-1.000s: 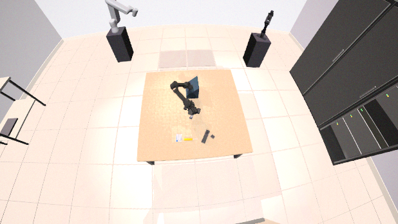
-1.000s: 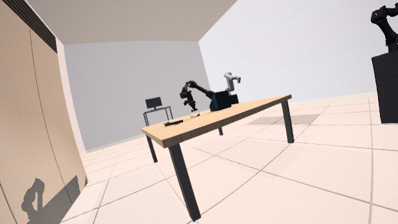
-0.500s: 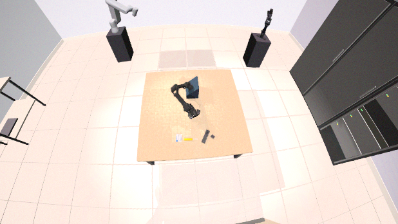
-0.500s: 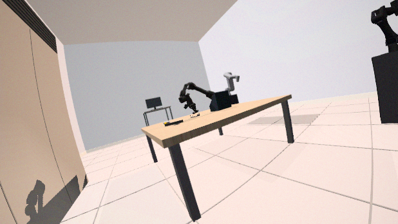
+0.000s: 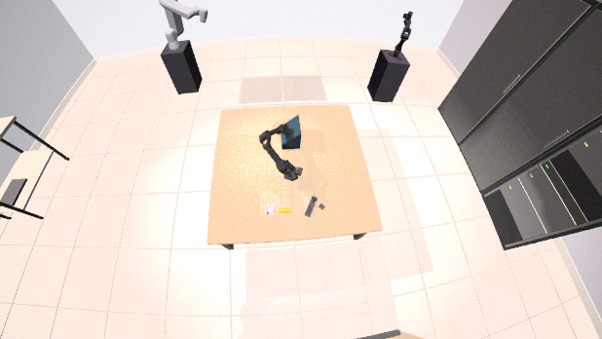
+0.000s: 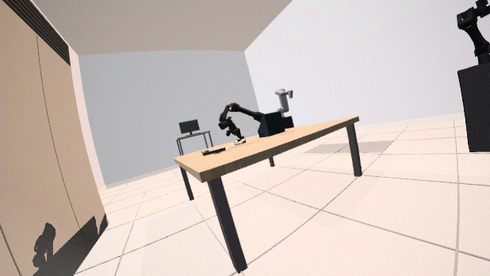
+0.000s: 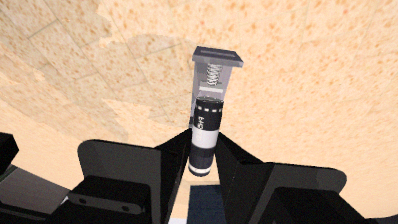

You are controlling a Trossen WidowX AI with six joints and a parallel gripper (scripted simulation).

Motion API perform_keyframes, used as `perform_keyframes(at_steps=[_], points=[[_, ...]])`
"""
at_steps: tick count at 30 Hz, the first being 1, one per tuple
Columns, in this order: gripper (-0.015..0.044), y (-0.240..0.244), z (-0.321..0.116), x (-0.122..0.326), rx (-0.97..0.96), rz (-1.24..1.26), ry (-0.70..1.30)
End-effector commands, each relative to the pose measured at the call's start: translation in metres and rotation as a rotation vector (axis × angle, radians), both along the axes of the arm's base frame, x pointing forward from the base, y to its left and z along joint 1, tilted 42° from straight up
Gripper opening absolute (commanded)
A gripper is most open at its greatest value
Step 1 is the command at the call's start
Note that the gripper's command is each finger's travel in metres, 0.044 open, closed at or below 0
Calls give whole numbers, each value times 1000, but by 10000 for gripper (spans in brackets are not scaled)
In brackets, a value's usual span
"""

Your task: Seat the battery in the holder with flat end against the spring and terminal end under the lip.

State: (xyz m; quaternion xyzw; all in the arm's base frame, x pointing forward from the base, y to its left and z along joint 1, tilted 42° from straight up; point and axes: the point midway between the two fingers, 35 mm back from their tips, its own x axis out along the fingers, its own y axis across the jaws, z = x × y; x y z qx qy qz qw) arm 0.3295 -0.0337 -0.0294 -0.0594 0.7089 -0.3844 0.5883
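gripper (image 7: 204, 150) clamped on the battery (image 7: 205, 134), held in line with the holder (image 7: 214, 80) on the table (image 7: 325, 90), far end near the spring. seating and release not yet done.

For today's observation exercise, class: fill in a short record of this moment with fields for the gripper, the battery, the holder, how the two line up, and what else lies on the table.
gripper: black parallel-jaw gripper, shut on the battery
battery: black-and-white cylindrical battery, held between the fingers, far end pointing at the spring
holder: grey battery holder on the wooden table, coil spring at its far end
alignment: battery roughly in line with the holder; not yet seated
other items: yellow-handled tool, small white-and-blue box, dark flat bar near the table's front edge
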Motion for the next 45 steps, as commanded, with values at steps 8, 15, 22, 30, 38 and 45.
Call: perform_keyframes(at_steps=[8, 15, 22, 30, 38, 45], points=[[74, -4, -3, 3, 30, -50, 55], [74, -6, -5, 4, 47, -79, 88], [74, -8, -5, 5, 55, -94, 104], [74, -10, -5, 10, 55, -94, 103], [74, -12, -4, 15, 54, -95, 104], [74, -13, -3, 18, 54, -97, 105]])
